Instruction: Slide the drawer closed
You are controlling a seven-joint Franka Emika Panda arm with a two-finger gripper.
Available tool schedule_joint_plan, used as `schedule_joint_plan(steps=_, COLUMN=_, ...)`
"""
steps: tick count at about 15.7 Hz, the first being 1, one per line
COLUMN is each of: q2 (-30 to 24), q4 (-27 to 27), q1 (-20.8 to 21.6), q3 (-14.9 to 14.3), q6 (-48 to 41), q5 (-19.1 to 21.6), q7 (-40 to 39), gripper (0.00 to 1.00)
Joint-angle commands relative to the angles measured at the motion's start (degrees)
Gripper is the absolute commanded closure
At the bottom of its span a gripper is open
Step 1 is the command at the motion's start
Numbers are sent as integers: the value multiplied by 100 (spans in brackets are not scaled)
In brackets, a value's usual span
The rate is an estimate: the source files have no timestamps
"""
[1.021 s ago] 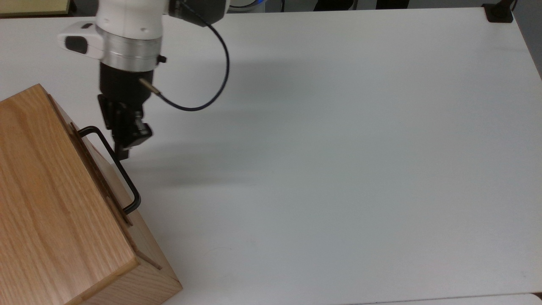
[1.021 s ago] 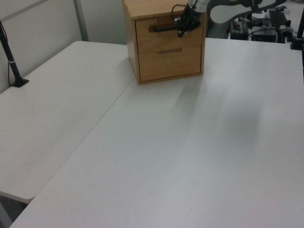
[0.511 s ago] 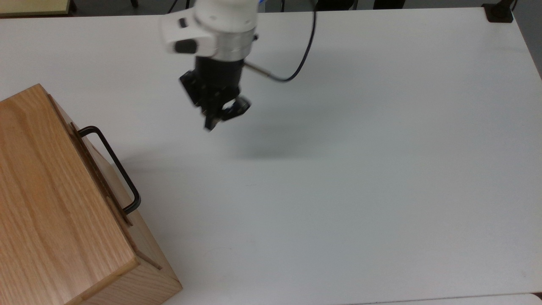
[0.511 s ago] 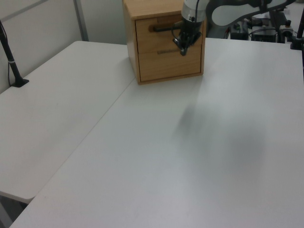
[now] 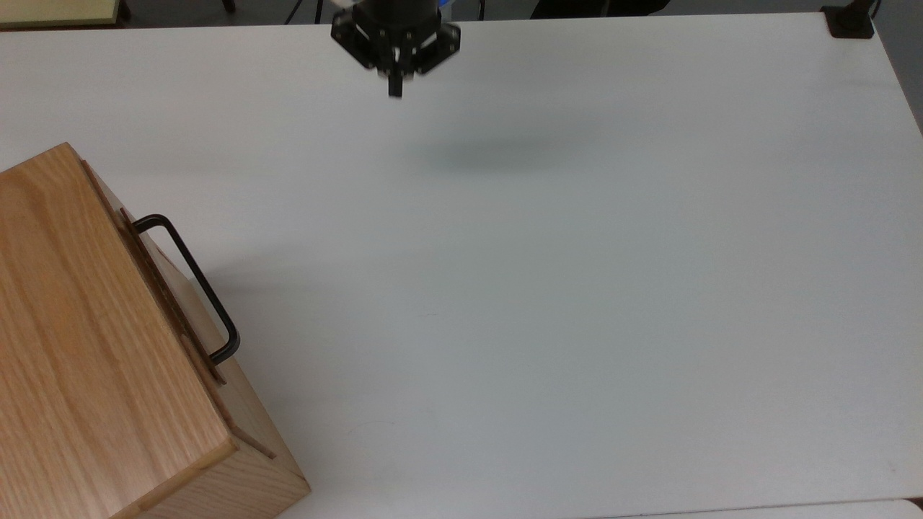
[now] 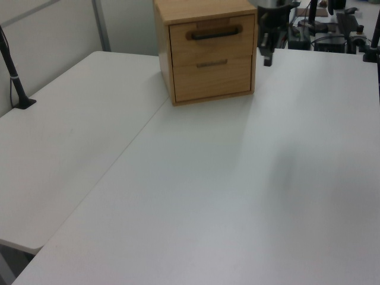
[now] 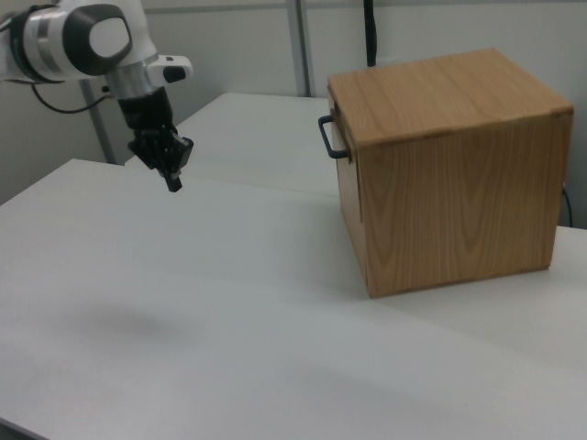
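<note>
The drawer is the upper one in the wooden cabinet, and its flat front lies flush with the cabinet face. Its black bar handle sticks out from the front, also seen from above as the handle and from the side as the handle. My gripper hangs near the table's far edge in the top view, well away from the handle. It is shut with nothing in it. In the left view the gripper is beside the cabinet's right side. In the right view the gripper is far left of the cabinet.
The cabinet body fills the top view's lower left corner. A lower drawer with a small pull sits under the upper one. The white table spreads wide. A black clamp sits on the far right corner.
My gripper has left the handle, rising and moving to the top view's upper right, toward the table's far edge. The drawer and cabinet have not moved.
</note>
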Motion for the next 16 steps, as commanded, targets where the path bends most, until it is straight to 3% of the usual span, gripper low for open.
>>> schedule_joint_plan(steps=1, q2=-493, q4=-344, q1=-146, q3=-71, q6=-320, q5=235, q7=-1178, gripper=92)
schedule_joint_plan(steps=2, q2=-555, q4=-327, q1=-269, q3=-71, q6=-329, q5=314, q7=-1241, gripper=71)
schedule_joint_plan(steps=3, q2=-590, q4=-318, q1=-366, q3=-71, q6=-329, q5=376, q7=-1242, gripper=43)
schedule_joint_plan(steps=4, q2=-599, q4=-309, q1=-402, q3=-71, q6=-329, q5=394, q7=-1207, gripper=6)
schedule_joint_plan(steps=5, q2=-599, q4=-309, q1=-402, q3=-71, q6=-346, q5=394, q7=-1180, gripper=0)
schedule_joint_plan(steps=16, q2=-590, q4=-283, q1=-411, q3=-97, q6=-425, q5=376, q7=-1180, gripper=0)
